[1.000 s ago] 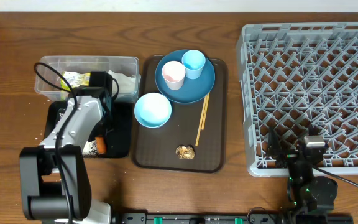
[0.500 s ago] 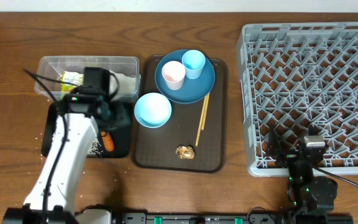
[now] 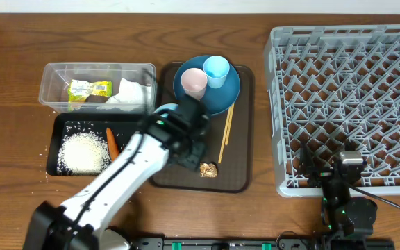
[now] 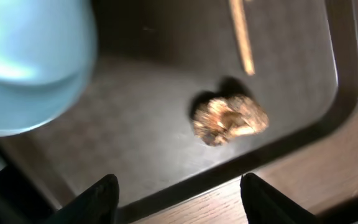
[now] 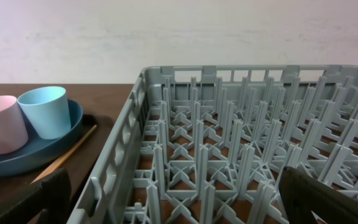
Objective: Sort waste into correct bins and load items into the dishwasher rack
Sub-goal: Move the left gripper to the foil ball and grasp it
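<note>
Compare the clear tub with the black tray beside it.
The clear tub is see-through and deeper; the black tray is opaque and shallow. The tub holds a yellow-green wrapper and a white napkin; the tray holds rice and a carrot stick. Both are rectangular and similar in footprint.

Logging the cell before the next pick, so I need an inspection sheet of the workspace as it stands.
Surface: wooden table, dark serving tray on it.
Job's things: wrapper and napkin in clear tub; rice and carrot stick in black tray; food lump, chopsticks, bowl, blue plate with pink cup and light blue cup on serving tray; rack empty.
Clutter: nothing seen.
Hands: left hand open, above food lump; right hand open, by rack.
Cables: black cable at right arm base.
Surroundings: pale wall.
</note>
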{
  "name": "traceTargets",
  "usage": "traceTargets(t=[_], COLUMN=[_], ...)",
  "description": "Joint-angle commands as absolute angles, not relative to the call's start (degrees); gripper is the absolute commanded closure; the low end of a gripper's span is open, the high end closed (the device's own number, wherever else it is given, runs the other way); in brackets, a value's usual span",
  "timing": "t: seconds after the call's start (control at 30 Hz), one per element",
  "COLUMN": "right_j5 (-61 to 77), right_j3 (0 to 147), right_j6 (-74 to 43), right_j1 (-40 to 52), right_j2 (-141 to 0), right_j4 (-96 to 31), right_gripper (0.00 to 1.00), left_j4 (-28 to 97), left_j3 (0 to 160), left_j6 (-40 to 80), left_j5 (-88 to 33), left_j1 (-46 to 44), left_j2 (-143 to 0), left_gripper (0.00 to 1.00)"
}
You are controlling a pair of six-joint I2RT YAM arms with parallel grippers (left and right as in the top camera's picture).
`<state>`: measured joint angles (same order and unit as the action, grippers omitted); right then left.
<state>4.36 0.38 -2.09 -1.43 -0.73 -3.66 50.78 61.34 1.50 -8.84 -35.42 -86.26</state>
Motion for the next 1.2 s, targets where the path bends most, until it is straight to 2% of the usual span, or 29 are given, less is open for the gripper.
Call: traceTargets(t=[0.0, 0.13, 0.6, 0.9, 1.17], right_j5=[4.5, 4.5, 4.5, 4.5, 4.5], right_j3=[0.3, 0.3, 0.3, 0.3, 0.3], right_j6=[-1.2, -1.2, -1.2, -1.2, -1.2], right_j1=[-1.4, -1.4, -1.4, -1.4, -1.4], right_j2=[-0.6, -0.6, -0.6, -0.6, -0.6], right_j4=[-3.9, -3.9, -3.9, -3.9, -3.9], right_gripper=[0.01, 0.01, 0.01, 0.01, 0.01], left_j4=[50.9, 50.7, 45.4, 45.0, 42.7], left_j3=[62.2, 62.1, 60.3, 59.1, 59.1], left_j6=[-8.6, -14.5, -30.2, -35.6, -36.2], left_j5=[-9.0, -9.0, -11.4, -11.3, -11.4], left_j1=[-38.5, -40.8, -42.0, -42.0, -42.0], left_j2=[-89.5, -92.3, -94.8, -98.2, -104.8], left_gripper=[0.37, 0.36, 0.09, 0.09, 0.15])
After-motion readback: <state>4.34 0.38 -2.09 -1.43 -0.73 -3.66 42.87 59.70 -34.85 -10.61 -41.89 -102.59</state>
